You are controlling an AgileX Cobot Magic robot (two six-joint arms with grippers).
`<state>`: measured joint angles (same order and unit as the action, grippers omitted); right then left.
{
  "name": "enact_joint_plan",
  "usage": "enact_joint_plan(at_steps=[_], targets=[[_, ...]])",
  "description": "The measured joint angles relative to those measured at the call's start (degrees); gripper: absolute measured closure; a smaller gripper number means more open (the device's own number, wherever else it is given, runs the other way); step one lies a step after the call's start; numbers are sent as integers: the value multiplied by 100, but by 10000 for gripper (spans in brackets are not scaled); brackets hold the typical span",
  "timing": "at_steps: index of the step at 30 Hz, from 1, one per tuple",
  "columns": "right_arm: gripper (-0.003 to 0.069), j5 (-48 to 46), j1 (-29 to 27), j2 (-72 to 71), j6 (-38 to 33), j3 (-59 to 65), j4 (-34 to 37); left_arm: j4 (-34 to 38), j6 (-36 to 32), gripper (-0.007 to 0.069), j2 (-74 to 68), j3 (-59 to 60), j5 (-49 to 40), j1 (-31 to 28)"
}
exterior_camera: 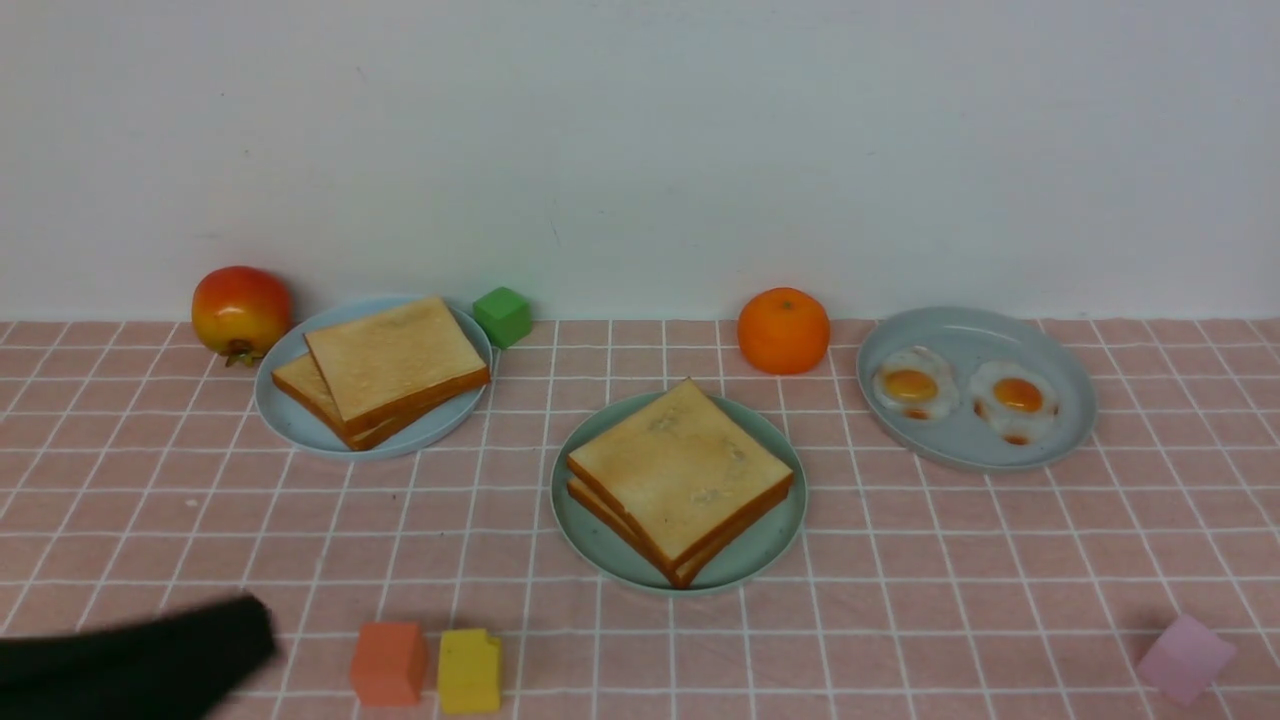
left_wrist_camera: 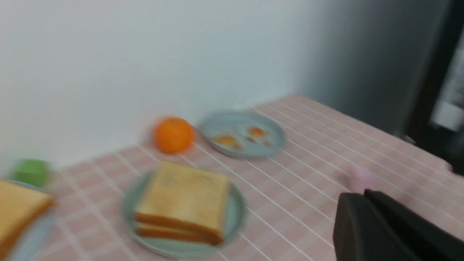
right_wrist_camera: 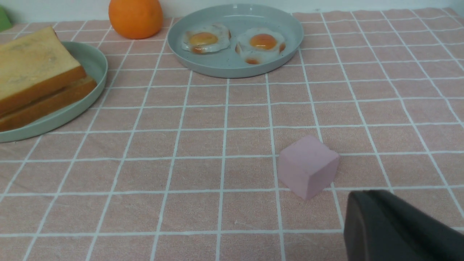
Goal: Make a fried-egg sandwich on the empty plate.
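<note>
From the front camera I see only the left pincer (exterior_camera: 215, 640), a dark blur low at the near left edge, its jaws together and holding nothing. The sandwich (exterior_camera: 680, 480) sits ahead of it and off to its right, on the green plate (exterior_camera: 770, 545) mid-table. The egg inside is hidden in every view. The orange block (exterior_camera: 388, 662) and yellow block (exterior_camera: 470, 670) lie just to its right. The right pincer (right_wrist_camera: 369, 217) shows only in its own wrist camera, closed and empty, with the pink block (right_wrist_camera: 308, 166) just ahead of it. That view and the front one show clearly two eggs (right_wrist_camera: 232, 41) on the grey plate (right_wrist_camera: 290, 54) farther ahead.
</note>
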<state>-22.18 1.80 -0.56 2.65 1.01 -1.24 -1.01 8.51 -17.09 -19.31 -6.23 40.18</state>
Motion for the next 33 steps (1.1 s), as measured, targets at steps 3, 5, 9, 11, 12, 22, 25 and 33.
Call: enact_joint_plan(at_steps=[3, 5, 9, 11, 12, 22, 25, 33], targets=[[651, 0, 0, 0, 0, 0, 0, 101, -46, 638, 558, 209, 37, -1079], [650, 0, 0, 0, 0, 0, 0, 196, -60, 638, 907, 467, 27, -1817], [647, 0, 0, 0, 0, 0, 0, 473, -55, 638, 1536, 1214, -307, -3125], [645, 0, 0, 0, 4, 0, 0, 596, -55, 638, 1715, 1568, -555, -3488], [645, 0, 0, 0, 4, 0, 0, 645, -55, 638, 1737, 1729, -626, -3578], [635, 0, 0, -5, 4, 0, -4, 827, -45, 638, 1772, 2107, -1624, -3762], [630, 0, 0, -5, 4, 0, -4, 835, -45, 638, 1772, 2107, -1624, -3762], [621, 0, 0, -5, 4, 0, -4, 841, -45, 638, 1772, 2107, -1624, -3762]])
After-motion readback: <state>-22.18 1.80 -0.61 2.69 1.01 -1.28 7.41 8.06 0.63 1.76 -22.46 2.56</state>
